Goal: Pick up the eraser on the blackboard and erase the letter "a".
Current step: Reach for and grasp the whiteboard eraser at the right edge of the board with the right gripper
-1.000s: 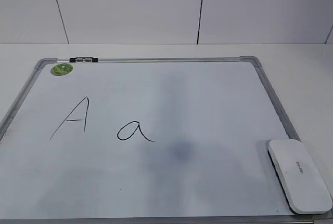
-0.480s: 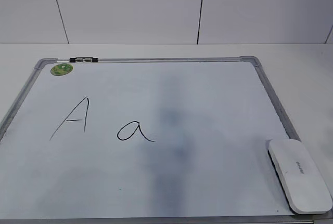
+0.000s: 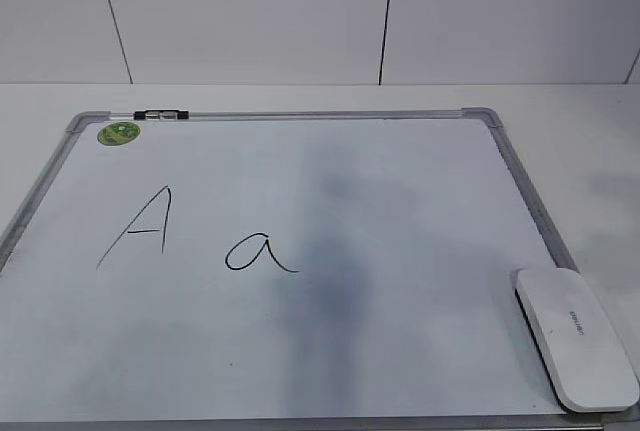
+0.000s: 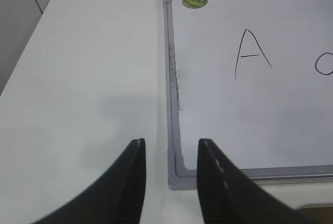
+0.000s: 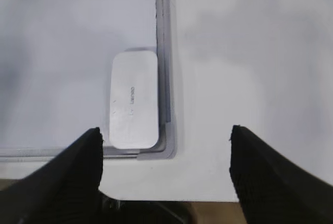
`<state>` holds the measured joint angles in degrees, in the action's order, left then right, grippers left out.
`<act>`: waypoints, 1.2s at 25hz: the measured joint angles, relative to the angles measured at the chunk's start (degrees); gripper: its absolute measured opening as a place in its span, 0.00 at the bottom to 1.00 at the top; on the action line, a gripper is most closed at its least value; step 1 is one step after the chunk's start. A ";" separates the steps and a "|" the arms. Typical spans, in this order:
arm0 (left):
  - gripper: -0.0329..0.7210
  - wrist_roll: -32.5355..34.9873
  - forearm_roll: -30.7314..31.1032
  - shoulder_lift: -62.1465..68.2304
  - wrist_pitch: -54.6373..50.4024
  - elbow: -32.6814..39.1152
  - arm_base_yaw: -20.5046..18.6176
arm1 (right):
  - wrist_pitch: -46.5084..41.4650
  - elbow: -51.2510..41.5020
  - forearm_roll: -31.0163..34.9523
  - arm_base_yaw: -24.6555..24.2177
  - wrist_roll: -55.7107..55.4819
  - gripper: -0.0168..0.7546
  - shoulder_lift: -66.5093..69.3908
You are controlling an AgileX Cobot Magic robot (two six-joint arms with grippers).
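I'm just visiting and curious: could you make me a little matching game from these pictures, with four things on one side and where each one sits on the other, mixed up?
Things:
1. eraser
2. green sticker
3. letter "a"
4. black clip

Places:
A. on the far frame rail of the blackboard, just past the sticker
B. at the board's near right corner, lying just inside the frame
C. on the white surface, in the far left corner
D. written right of the capital "A"

Pairs: 1-B, 2-C, 3-D, 4-A
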<state>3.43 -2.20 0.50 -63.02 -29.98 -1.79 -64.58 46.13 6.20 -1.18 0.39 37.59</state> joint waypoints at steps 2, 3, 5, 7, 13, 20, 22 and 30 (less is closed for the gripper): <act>0.36 0.00 0.00 0.00 0.00 0.00 0.00 | -0.89 0.00 1.40 0.13 0.13 0.78 3.16; 0.36 0.00 0.00 0.00 0.00 0.00 0.00 | -1.01 0.00 1.88 0.68 0.24 0.78 4.72; 0.36 0.00 0.00 0.00 0.00 0.00 0.00 | -1.88 0.00 2.60 1.06 0.37 0.78 7.66; 0.36 0.00 0.00 0.00 0.00 0.00 0.00 | -2.15 0.00 3.13 1.20 0.47 0.78 10.79; 0.36 0.00 0.00 0.00 0.00 0.00 0.00 | -2.05 0.08 4.74 2.50 1.15 0.78 19.27; 0.36 0.00 0.00 0.00 0.00 0.00 0.00 | 1.79 0.08 4.83 5.86 1.28 0.78 26.44; 0.36 0.00 0.00 0.00 0.00 0.00 0.00 | 2.71 0.08 4.83 6.61 1.28 0.78 27.83; 0.36 0.00 0.00 0.00 0.00 0.00 0.00 | 7.69 0.08 3.78 11.89 -1.61 0.78 34.97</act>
<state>3.43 -2.20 0.50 -63.02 -29.98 -1.79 -56.89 46.21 9.98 10.71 -1.23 72.56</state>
